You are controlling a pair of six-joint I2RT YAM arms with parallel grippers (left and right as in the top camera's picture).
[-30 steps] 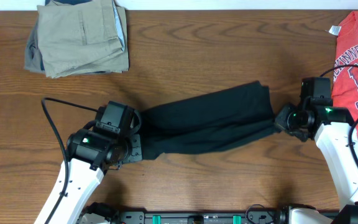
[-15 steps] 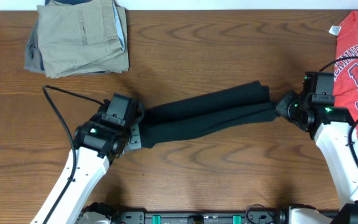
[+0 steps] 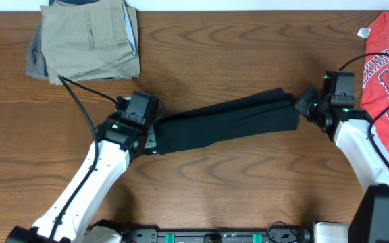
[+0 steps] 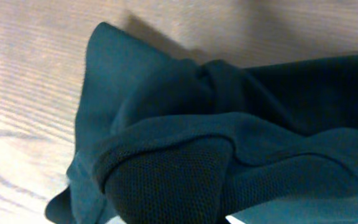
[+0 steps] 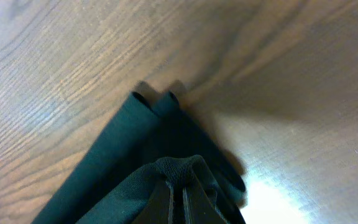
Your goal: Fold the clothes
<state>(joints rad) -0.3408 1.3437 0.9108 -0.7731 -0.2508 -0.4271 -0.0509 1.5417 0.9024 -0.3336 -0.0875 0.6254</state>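
Robot lab; wood-grain table [image 3: 235, 40], two arms [image 3: 92, 181]

Folded khaki garments [image 3: 86, 40] sit stacked at the far left corner of the wooden table [image 3: 235, 182], with a bluish layer at the stack's edges, possibly another garment. A red T-shirt [image 3: 387, 67] with white lettering lies crumpled at the right edge, a small white tag [image 3: 364, 32] near its top.

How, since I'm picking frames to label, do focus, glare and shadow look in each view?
Overhead: sharp and evenly lit, though the black T-shirt shows little fold detail. Left wrist: the shirt's weave is crisp close up, the table washed out pale. Right wrist: a bright glare patch on the wood at lower right, a soft shadow across upper right.
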